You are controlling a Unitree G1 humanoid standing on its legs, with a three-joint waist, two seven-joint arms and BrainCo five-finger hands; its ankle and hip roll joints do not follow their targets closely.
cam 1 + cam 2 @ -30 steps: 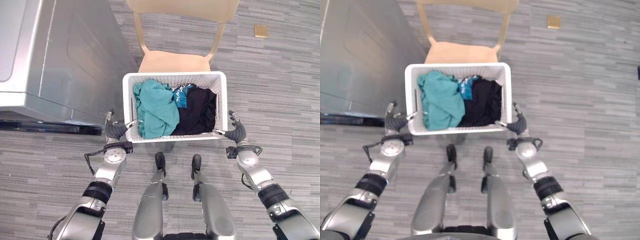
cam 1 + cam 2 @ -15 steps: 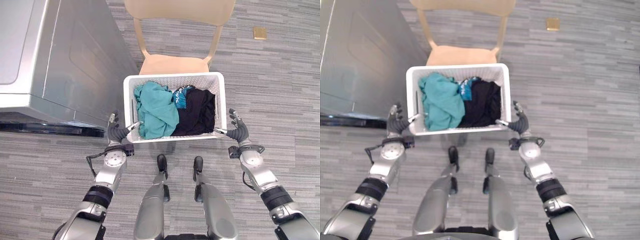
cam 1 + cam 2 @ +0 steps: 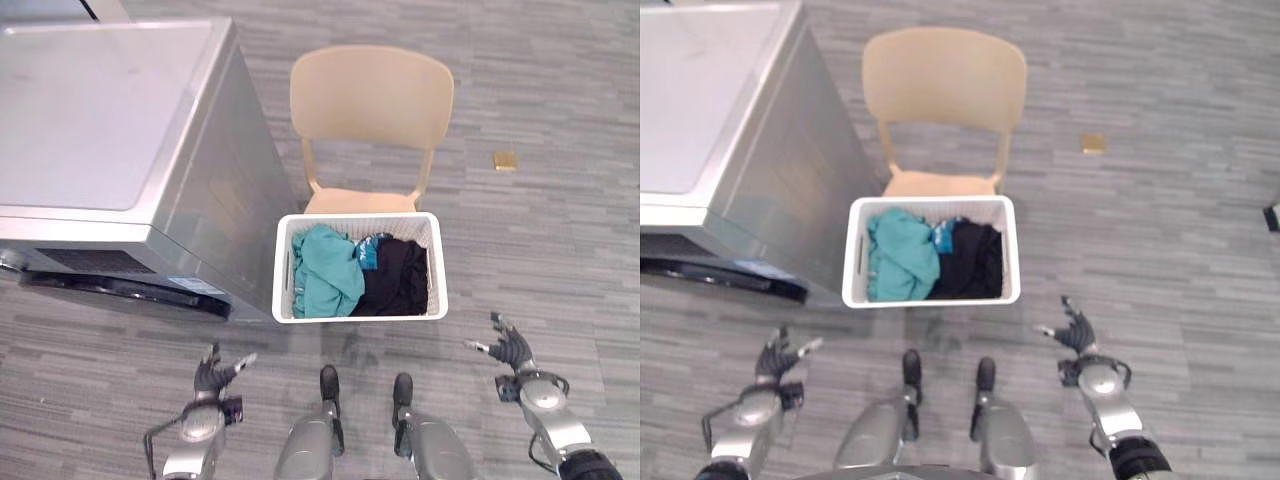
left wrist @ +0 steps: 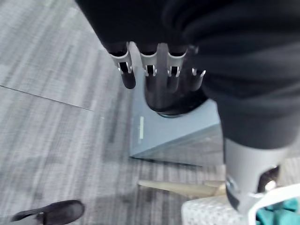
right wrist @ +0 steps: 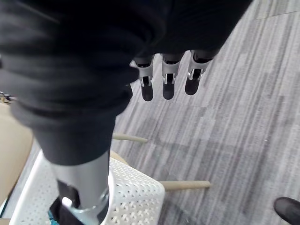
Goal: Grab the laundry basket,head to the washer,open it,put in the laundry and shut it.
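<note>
From the head views, the white laundry basket (image 3: pixel 360 313) of teal and black clothes sits on a tan chair (image 3: pixel 371 100), beside the washer (image 3: pixel 110 170). Left hand (image 3: pixel 212 376) and right hand (image 3: pixel 512 349) hang apart from it, fingers spread. Wrist views show relaxed fingers, seemingly empty

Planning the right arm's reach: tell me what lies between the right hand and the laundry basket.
Bare grey floor alone separates the right hand from the laundry basket, seen in both eye views.

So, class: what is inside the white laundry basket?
Inside the laundry basket lie a teal garment, a black garment and a small blue piece between them. Anything beneath them is covered.
</note>
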